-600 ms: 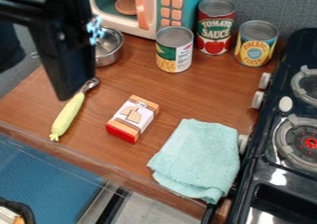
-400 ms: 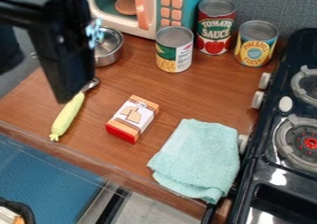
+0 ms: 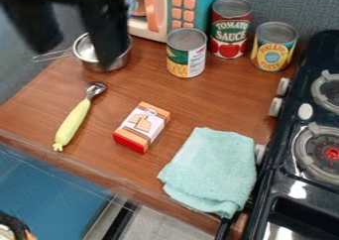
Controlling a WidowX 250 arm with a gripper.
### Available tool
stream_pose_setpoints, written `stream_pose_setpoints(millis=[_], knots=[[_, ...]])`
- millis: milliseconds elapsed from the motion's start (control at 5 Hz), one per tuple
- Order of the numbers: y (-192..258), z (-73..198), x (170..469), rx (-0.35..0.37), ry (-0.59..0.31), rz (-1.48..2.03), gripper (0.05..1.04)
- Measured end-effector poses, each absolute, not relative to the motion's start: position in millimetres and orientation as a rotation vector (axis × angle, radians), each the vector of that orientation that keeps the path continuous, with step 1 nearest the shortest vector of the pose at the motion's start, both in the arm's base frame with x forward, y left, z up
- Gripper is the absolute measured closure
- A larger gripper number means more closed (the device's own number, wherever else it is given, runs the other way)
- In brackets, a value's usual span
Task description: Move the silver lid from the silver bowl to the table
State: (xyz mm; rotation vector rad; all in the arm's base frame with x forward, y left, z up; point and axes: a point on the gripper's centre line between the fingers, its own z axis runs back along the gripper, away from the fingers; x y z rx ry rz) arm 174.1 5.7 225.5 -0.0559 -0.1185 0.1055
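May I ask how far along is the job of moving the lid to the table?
Done: nothing I can confirm; the lid's move does not look finished. The black two-finger gripper hangs by the small silver metal bowl with a wire handle.
In hand: apparently nothing; its fingers are spread.
Left: probably grasping the lid, lifting it and laying it on the brown wooden table.

A toy kitchen — a small black stove (image 3: 268, 194) with burners, a teal toy microwave (image 3: 193, 8), and food cans (image 3: 232, 28) on a wooden counter (image 3: 198, 97).
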Motion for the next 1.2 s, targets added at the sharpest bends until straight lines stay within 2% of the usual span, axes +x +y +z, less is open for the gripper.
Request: stream_pose_setpoints(millis=[800,1200], knots=[[40,199,287,-0.056,-0.150,0.261,0.083],[70,178,317,-0.028,-0.129,0.347,0.083]])
